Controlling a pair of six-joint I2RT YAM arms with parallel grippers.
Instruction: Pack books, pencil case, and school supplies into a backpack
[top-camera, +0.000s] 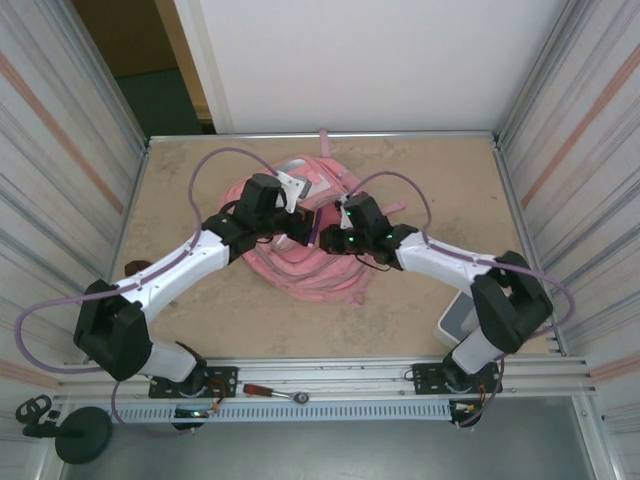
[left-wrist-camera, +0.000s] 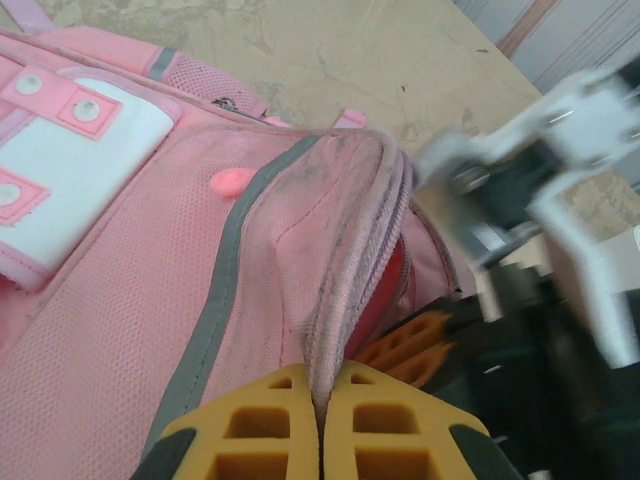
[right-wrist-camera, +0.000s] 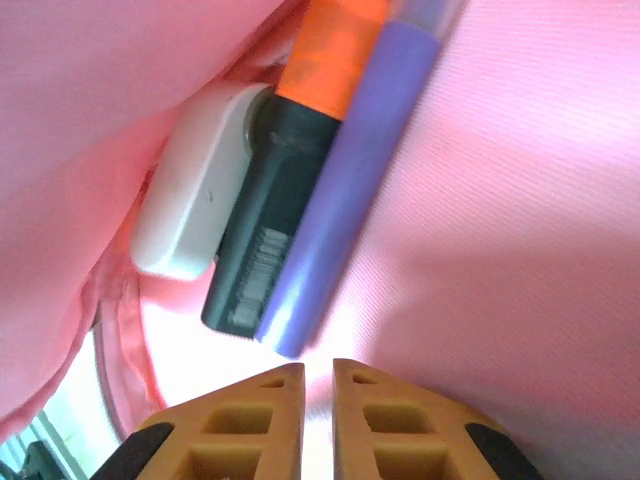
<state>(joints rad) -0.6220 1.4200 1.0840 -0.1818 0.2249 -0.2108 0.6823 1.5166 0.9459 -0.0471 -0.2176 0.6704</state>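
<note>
pink backpack lies in the middle of the table, its opening rim clamped between the left gripper fingers. inside it, the right gripper has its fingers slightly apart, gripping nothing. the school supplies lie just beyond its tips: purple pen, orange-and-black marker, white piece.

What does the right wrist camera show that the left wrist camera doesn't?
Right wrist view: the inside of the backpack, where a purple pen, a black piece and a white piece lie against the lining, just past the right gripper, whose fingertips are slightly parted and empty.
Left wrist view: the outside, with a white pocket, the table, and the left gripper pinching the rim of the opening.
Both: pink fabric, and a pair of yellow fingertips at the bottom edge.
</note>
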